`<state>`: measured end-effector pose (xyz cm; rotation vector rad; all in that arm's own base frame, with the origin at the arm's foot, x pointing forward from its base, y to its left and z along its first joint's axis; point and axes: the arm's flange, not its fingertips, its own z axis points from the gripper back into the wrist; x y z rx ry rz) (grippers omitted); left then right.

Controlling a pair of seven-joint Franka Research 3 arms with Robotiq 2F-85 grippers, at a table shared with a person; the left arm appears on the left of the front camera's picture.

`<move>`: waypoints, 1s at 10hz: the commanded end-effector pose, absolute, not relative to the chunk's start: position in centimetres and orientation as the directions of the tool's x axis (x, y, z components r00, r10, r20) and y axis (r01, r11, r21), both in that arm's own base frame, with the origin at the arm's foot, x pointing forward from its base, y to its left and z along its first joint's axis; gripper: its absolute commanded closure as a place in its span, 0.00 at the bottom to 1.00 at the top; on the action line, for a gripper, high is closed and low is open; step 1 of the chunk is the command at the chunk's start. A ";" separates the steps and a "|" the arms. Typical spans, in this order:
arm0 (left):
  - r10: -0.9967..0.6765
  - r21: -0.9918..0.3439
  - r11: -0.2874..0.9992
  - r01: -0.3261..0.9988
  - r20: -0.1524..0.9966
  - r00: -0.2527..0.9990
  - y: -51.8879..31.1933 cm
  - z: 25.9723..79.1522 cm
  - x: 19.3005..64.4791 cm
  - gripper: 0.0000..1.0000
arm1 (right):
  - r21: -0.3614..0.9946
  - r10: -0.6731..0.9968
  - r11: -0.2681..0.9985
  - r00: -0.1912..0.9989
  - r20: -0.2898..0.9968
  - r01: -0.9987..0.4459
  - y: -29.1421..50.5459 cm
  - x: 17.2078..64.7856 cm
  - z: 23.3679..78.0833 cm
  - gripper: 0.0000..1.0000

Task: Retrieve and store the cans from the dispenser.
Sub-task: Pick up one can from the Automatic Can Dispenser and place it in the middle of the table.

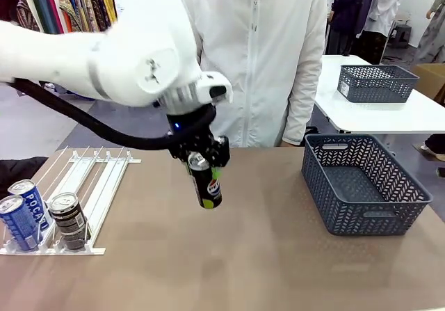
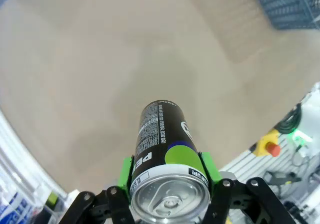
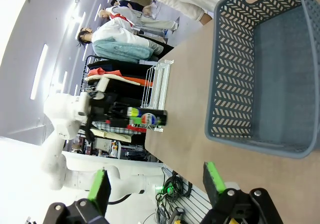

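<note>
While the left gripper (image 1: 201, 159) clamps a dark can (image 1: 207, 186) by its top above the table (image 1: 243, 269) centre, three more cans (image 1: 31, 201) stand in the dispenser (image 1: 101, 186) at eight o'clock, and the right gripper (image 3: 157, 181) gapes wide and empty before the basket (image 3: 235, 83) at three o'clock.

Counter (image 1: 264, 269): tan matte top. Beyond counter, left: clothes rack (image 1: 62, 1), coloured garments. Beyond counter, right: white side table (image 1: 389, 116) carrying grey mesh basket (image 1: 377, 83). Floor (image 1: 28, 123) beside counter: light grey. Light strips (image 3: 37, 71) overhead: lit.
</note>
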<state>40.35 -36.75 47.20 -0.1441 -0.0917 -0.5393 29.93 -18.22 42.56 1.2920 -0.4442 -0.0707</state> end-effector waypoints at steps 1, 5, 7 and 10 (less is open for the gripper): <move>-0.535 -0.108 0.831 0.546 0.119 0.837 -39.0 46.6 40.9 1.00 | 0.936 -0.283 0.285 0.915 0.289 -0.207 -18.5 29.8 42.8 0.00; -0.605 0.067 0.796 0.602 0.125 0.786 -42.2 41.9 40.3 1.00 | 0.936 -0.283 0.285 0.915 0.289 -0.207 -18.5 29.8 42.8 0.00; -0.610 0.053 0.791 0.609 0.117 0.783 -42.6 41.1 41.0 1.00 | 0.936 -0.283 0.285 0.915 0.289 -0.207 -18.5 29.8 42.8 0.00; -0.596 0.034 0.802 0.596 0.112 0.795 -42.9 40.1 41.6 0.97 | 0.936 -0.283 0.285 0.915 0.289 -0.207 -18.5 29.8 42.8 0.00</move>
